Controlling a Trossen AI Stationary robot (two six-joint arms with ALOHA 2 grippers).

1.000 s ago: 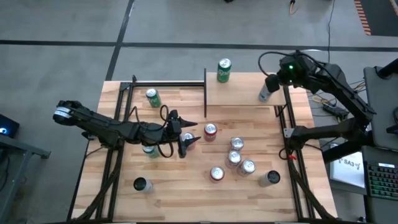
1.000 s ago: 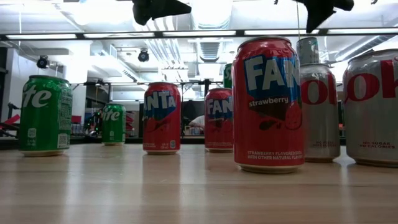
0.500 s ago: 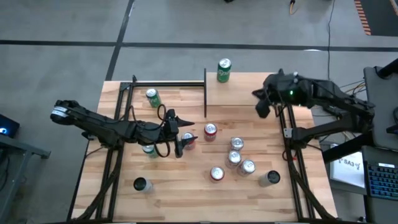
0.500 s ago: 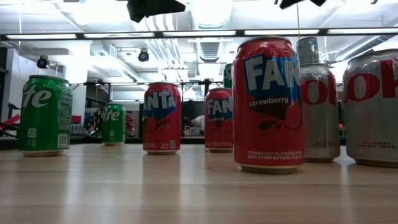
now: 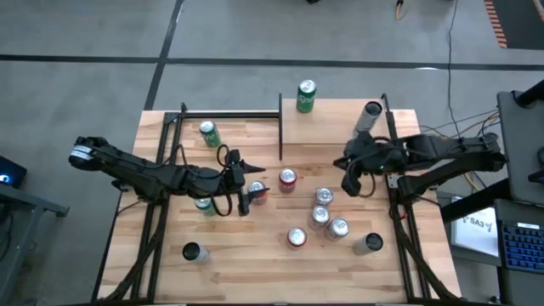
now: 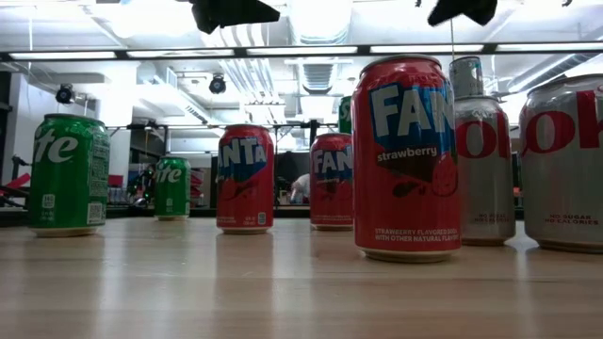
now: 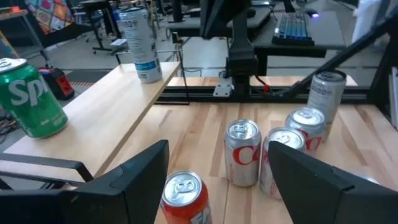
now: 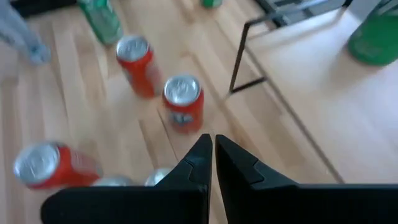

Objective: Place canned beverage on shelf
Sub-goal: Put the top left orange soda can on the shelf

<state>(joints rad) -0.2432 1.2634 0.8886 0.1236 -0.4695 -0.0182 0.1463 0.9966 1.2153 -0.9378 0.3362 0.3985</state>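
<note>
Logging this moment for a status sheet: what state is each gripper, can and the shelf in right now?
Left gripper: open, fingers in the air high above the cans, nothing between them.
Right gripper: shut, empty, above the table.
Light wooden shelf board with black posts: carries two cans.
Green Sprite can: upright on the shelf.
Slim silver can: upright on the shelf.
Red can: upright on the table.

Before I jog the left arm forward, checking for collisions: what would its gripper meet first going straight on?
Probably the right arm's gripper; depth is uncertain.
</note>
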